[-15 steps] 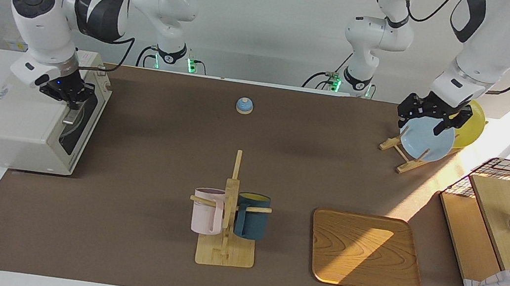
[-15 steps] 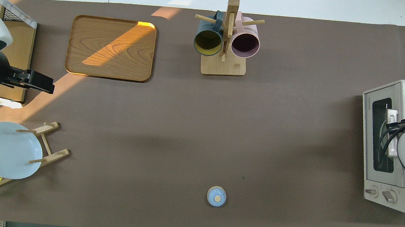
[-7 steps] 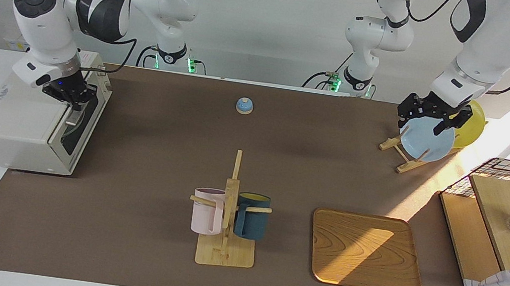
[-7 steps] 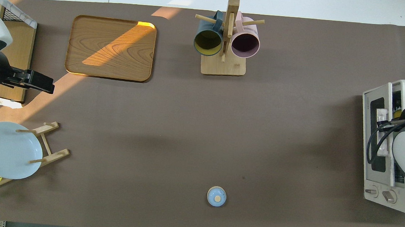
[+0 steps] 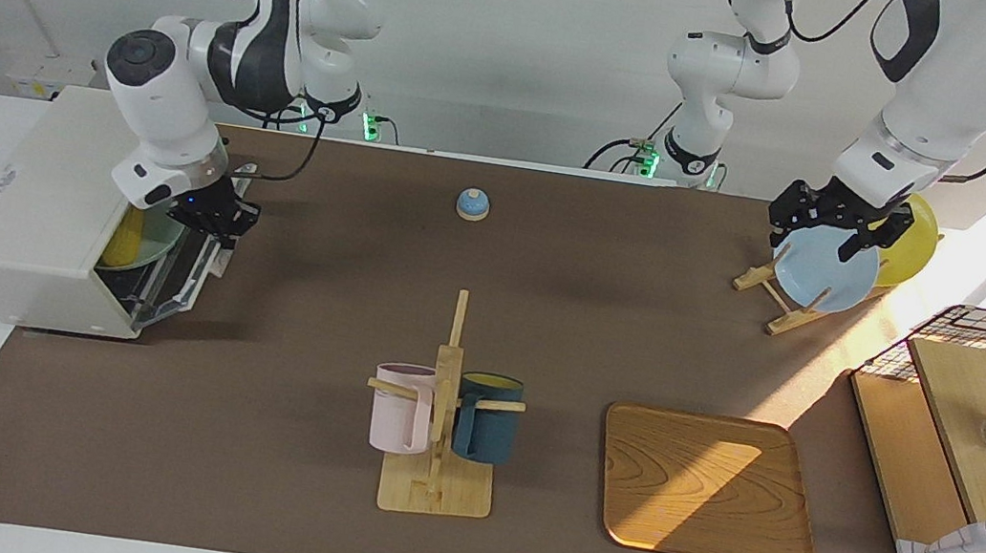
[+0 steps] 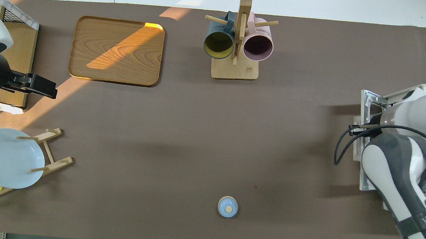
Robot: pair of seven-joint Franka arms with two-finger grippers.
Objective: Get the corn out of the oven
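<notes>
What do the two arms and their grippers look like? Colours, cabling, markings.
Both arms have glossy white shells with dark grey to black joint sections and round black joint caps. Black cables loop along both. Green lights glow at the two bases. The right gripper and the left gripper are black, and a small blue light shows on the right wrist.

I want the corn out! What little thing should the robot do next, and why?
Probably keep lowering the oven door. The right gripper is shut on the door's top edge, the door is only partly down, and the corn sits inside. The left gripper waits over the plates.
</notes>
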